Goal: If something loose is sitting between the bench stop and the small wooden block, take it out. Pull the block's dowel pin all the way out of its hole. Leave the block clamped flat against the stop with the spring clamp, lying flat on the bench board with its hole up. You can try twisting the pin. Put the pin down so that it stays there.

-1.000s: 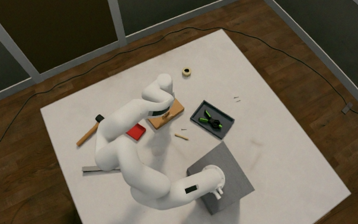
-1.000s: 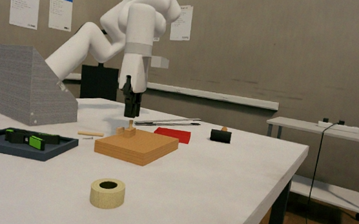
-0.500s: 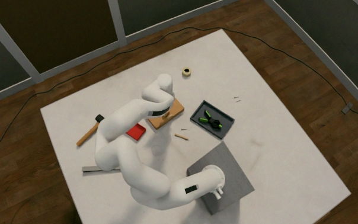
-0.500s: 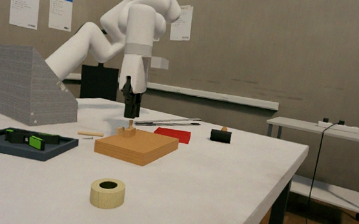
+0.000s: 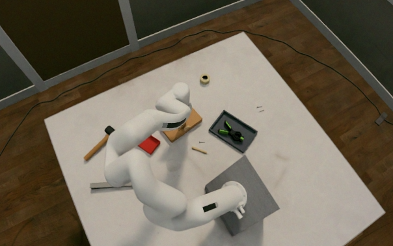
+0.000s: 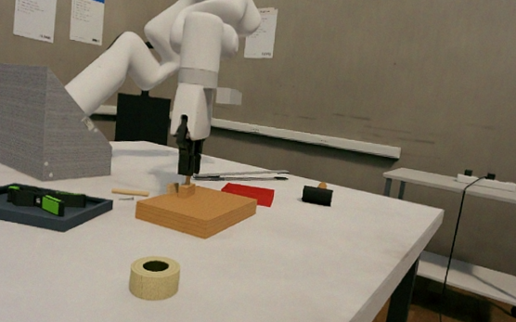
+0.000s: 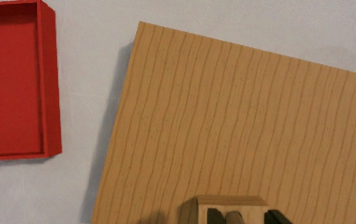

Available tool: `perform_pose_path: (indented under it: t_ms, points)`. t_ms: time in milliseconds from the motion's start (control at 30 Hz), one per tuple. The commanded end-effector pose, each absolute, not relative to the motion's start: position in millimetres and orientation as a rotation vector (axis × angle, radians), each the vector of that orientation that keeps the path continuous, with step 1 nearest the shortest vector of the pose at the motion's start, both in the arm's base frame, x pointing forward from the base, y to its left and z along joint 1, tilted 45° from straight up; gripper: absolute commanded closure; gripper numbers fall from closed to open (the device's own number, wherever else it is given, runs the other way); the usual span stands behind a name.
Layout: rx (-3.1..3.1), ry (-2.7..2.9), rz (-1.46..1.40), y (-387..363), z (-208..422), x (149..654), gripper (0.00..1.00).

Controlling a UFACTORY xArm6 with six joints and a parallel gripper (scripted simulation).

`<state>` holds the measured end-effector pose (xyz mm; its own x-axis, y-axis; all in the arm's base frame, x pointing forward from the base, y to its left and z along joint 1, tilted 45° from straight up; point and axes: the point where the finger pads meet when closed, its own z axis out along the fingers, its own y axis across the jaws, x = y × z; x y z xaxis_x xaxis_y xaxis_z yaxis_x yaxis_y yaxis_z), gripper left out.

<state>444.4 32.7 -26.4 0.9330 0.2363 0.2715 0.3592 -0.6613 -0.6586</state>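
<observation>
The bench board [image 6: 197,210] lies on the white table. The small wooden block [image 6: 186,190] sits on its far corner, with the dowel pin [image 6: 187,181] standing up out of it. My gripper [image 6: 187,169] points straight down just above the block. In the wrist view the block [image 7: 230,210] is at the bottom edge, and the pin [image 7: 232,217] stands between my two dark fingers, with a gap to the right finger. The fingers are partly open and grip nothing. The green and black spring clamp [image 5: 231,131] lies in the dark tray [image 5: 233,129]. The bench stop is hidden by my arm.
A red tray [image 5: 149,144] lies beside the board. A loose dowel [image 5: 198,150] and a small nail lie between the board and the dark tray. A tape roll [image 5: 204,79], a hammer [image 5: 97,146], a steel ruler [image 5: 108,185] and the arm's grey base [image 5: 242,195] are around.
</observation>
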Motion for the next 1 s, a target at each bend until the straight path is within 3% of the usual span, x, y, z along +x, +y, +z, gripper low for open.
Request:
perform_pose_path:
  t_ms: [0, 967]
  points:
    - [-2.322, -0.419, -0.213, 34, -28, 446, 0.72]
    - [-2.322, -0.419, -0.213, 47, -41, 446, 0.72]
